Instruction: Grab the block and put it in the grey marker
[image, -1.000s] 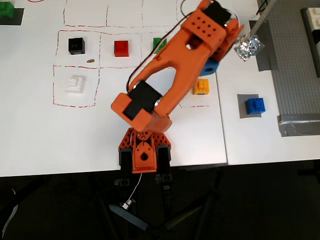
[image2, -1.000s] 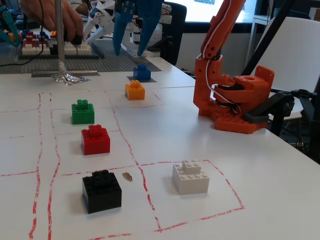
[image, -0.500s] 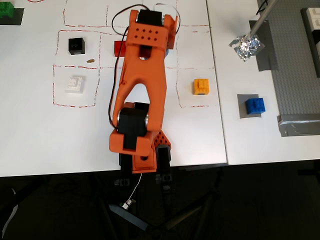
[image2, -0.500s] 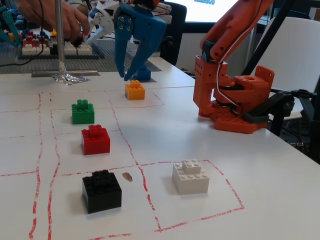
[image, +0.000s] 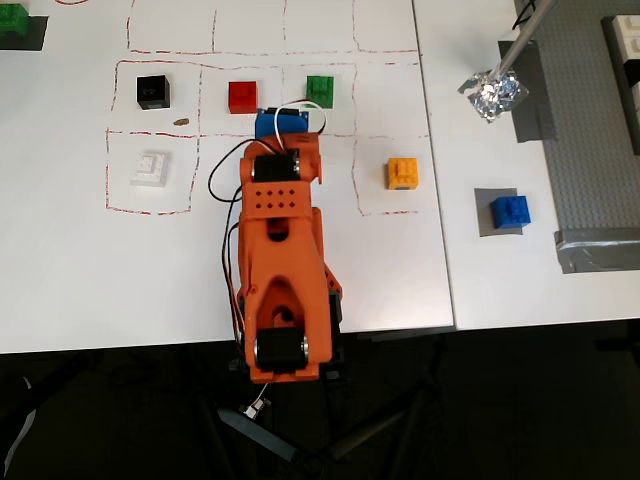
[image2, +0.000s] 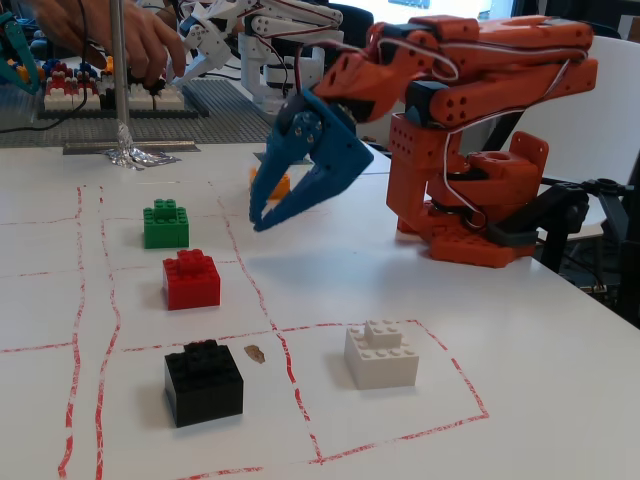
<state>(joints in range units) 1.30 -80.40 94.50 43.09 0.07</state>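
Block (image: 510, 211) on grey marker (image: 484, 198), hand (image2: 258, 215) empty, well apart.

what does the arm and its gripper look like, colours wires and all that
The arm is orange plastic in blocky printed segments, one plate dotted with small round holes, with black motors set into the joints. The gripper is bright blue with two tapering pointed fingers. Thin black, white and red wires loop along the links. The base is orange too.
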